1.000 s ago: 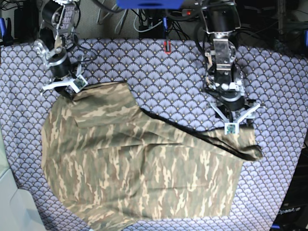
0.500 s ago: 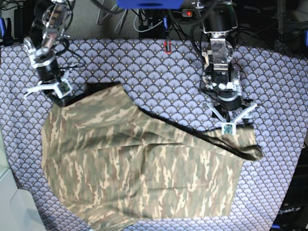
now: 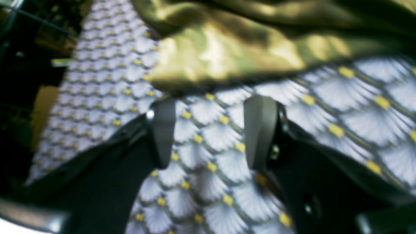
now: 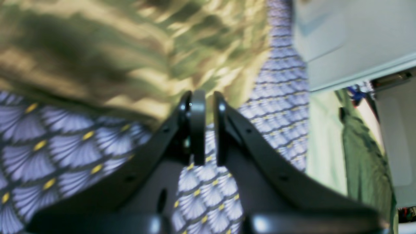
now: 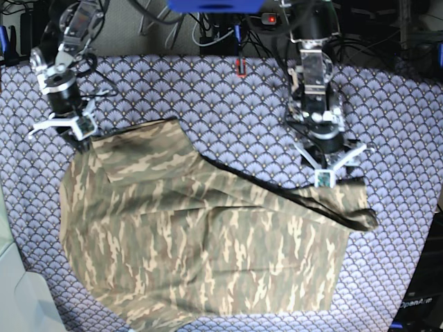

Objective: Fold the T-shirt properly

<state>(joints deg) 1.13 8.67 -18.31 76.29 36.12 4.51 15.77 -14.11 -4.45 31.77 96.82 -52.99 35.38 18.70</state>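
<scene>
The camouflage T-shirt (image 5: pixel 201 235) lies spread over the lower middle of the table, with a dark folded ridge running toward its right corner (image 5: pixel 346 214). My right gripper (image 5: pixel 75 135) sits at the shirt's upper left corner. In the right wrist view, the right gripper (image 4: pixel 209 125) has its jaws nearly together, and the tips pinch the T-shirt's (image 4: pixel 130 55) corner. My left gripper (image 5: pixel 324 178) hovers just above the shirt's upper right edge. The left wrist view shows the left gripper (image 3: pixel 211 130) open over bare cloth, short of the T-shirt's (image 3: pixel 227 45) hem.
A purple-grey fan-patterned tablecloth (image 5: pixel 235 117) covers the table. A pale bin (image 5: pixel 17 290) stands at the lower left and shows in the right wrist view as a pale bin (image 4: pixel 354 39). A small red object (image 5: pixel 239 67) lies at the back edge, with cables behind it.
My right gripper moved left off the shirt's top edge, closed, and drew the corner leftward with it. My left arm edged slightly back and left, still open.
</scene>
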